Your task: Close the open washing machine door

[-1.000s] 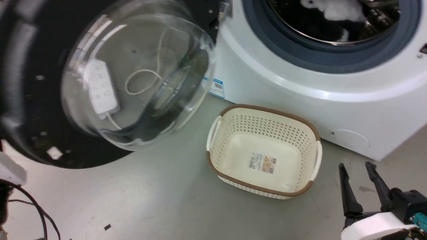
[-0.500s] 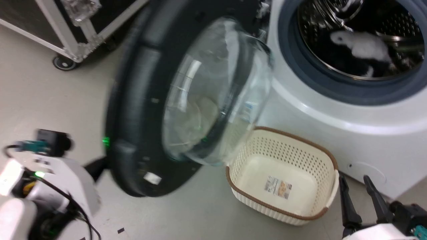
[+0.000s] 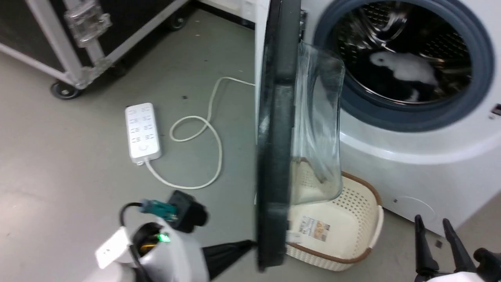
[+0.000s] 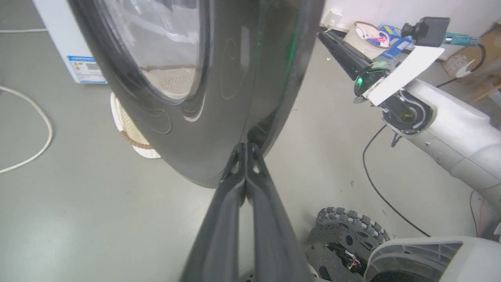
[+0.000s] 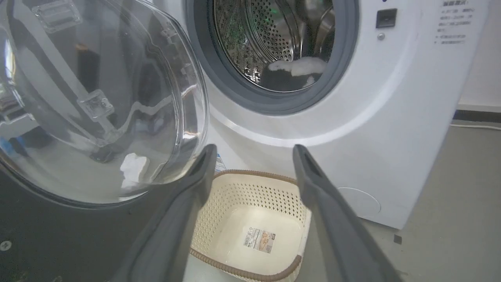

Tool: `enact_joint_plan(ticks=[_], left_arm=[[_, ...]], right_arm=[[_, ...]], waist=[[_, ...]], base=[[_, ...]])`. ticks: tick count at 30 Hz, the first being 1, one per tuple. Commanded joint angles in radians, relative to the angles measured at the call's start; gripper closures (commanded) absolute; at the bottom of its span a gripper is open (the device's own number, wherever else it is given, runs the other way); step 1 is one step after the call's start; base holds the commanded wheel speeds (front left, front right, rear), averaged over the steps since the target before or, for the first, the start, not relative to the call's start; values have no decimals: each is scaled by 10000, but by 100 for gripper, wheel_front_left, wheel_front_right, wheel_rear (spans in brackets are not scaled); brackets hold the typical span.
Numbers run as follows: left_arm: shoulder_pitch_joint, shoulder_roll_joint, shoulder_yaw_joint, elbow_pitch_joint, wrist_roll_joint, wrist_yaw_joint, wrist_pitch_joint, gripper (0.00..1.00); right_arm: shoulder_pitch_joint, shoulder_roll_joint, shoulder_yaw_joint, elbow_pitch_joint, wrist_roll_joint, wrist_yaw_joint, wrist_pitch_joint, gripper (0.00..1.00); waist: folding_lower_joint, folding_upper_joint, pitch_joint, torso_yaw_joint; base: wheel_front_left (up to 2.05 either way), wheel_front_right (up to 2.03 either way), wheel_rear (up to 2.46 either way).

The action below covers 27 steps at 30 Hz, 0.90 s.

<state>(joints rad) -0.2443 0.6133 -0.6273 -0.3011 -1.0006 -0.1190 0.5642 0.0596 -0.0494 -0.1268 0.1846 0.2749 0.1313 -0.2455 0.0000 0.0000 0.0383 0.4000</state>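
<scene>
Your left gripper (image 4: 245, 149), fingers pressed together on nothing, touches the lower outer rim of the washing machine door (image 3: 276, 137), which stands edge-on. The washing machine (image 3: 391, 156) lies rightward, so push that way. Your right gripper (image 3: 432, 225), jaws wide, hangs well apart.

The large round door with its glossy black rim (image 3: 276, 137) stands edge-on before the white front-loading washing machine (image 3: 411, 156), leaving an open gap between its bulging glass and the grey-ringed drum mouth. A cream perforated laundry basket (image 3: 354, 207) sits on the floor beneath. Left of the door the grey floor (image 3: 58, 176) lies open, save a white power strip (image 3: 143, 131), its looped cord (image 3: 191, 188) and a black wheeled case (image 3: 15, 27) well apart.
</scene>
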Motion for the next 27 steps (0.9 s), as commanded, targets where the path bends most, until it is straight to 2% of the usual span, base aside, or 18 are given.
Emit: enact_joint_plan(ticks=[1,8,9,10,12,13,15,16,19,20,21,27], left_arm=[[-418,-135,-453,-111,-198,-95,-211,100],[-1718,-1023,-2148,711,-10,-116,-1630,100],[-1718,-1023,-2148,711,-10,-116,-1630,100],[-2108,-1321,-2494,1140,40,-117,-2068,100],[-2545,-1601,-2848,1669,121,-117,-2429,100],[-2545,-1601,-2848,1669,121,-117,-2429,100],[-3236,-2061,-3297,2566,224,-117,-3001,100],[-3236,-2061,-3297,2566,224,-117,-3001,100],[-3946,-2503,-3569,3559,397,-117,-3573,100],[-4434,-2773,-3637,4286,534,-117,-3953,100],[-4434,-2773,-3637,4286,534,-117,-3953,100],[-5943,-3481,-3472,6813,1296,-105,-5001,100]], right_arm=[[58,-8,-89,18,102,-5,-118,0],[-37,-8,-276,-59,110,-6,-160,0],[-37,-8,-276,-59,110,-6,-160,0],[-75,-8,-262,-74,113,-6,-161,0],[-121,-8,-241,-102,127,-6,-161,0],[-121,-8,-241,-102,127,-6,-161,0],[-207,-8,-174,-123,178,-6,-161,0],[-207,-8,-174,-123,178,-6,-161,0],[-310,-8,-103,-153,241,-6,-161,0],[-385,-8,-56,-187,282,-6,-161,0],[-385,-8,-56,-187,282,-6,-161,0],[-545,-8,35,-253,361,-6,-162,0]], waist=[[0,0,57,-424],[0,0,213,-1869],[0,0,213,-1869],[0,0,263,-2351],[0,0,329,-2828],[0,0,329,-2828],[0,0,449,-3542],[0,0,449,-3542],[0,0,631,-4220],[0,0,800,-4612],[0,0,800,-4612],[0,0,1214,-5410]], base=[[0,0,0],[0,0,0],[0,0,0],[0,0,0],[0,0,0],[0,0,0],[0,0,0],[0,0,0],[0,0,0],[0,0,0],[0,0,0],[0,0,0]])
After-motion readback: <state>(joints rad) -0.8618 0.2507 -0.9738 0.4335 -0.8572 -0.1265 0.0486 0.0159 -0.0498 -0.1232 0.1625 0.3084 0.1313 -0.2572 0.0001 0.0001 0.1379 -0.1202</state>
